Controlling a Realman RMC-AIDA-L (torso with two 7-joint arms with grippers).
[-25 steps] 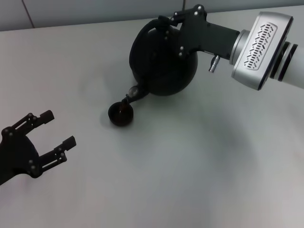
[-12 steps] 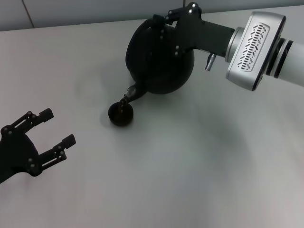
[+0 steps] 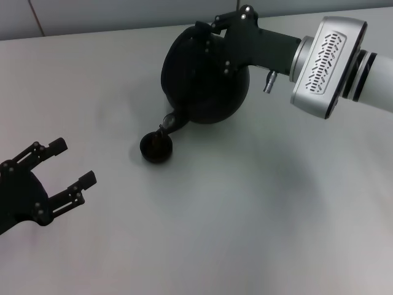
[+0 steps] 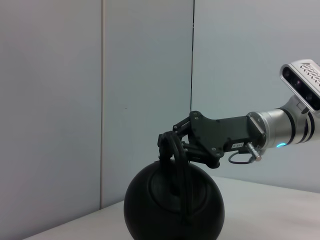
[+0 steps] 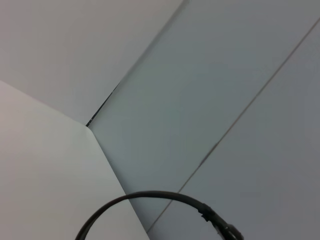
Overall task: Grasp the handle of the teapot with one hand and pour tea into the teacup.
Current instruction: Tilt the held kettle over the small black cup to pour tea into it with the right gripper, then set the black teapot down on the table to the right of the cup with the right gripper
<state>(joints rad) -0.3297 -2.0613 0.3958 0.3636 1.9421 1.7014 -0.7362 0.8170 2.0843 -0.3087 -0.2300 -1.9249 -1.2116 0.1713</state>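
The right gripper point(image 3: 206, 27), clamped on the handle point(image 4: 176, 165), tips the teapot point(image 3: 206, 80) over the teacup point(image 3: 156, 147) (pouring step); next, level it gently. The left gripper point(image 3: 69, 165) waits open, near left.

Landmark = teacup point(image 3: 156, 147), on table point(image 3: 245, 233). Teapot point(image 3: 204, 77) behind it & a bit to robot's right, spout point(image 3: 172, 121) just over cup. Right gripper point(image 3: 212, 27) at handle point(image 4: 176, 165), atop pot. Left gripper point(image 3: 66, 165) well apart to cup's left, nearer robot.
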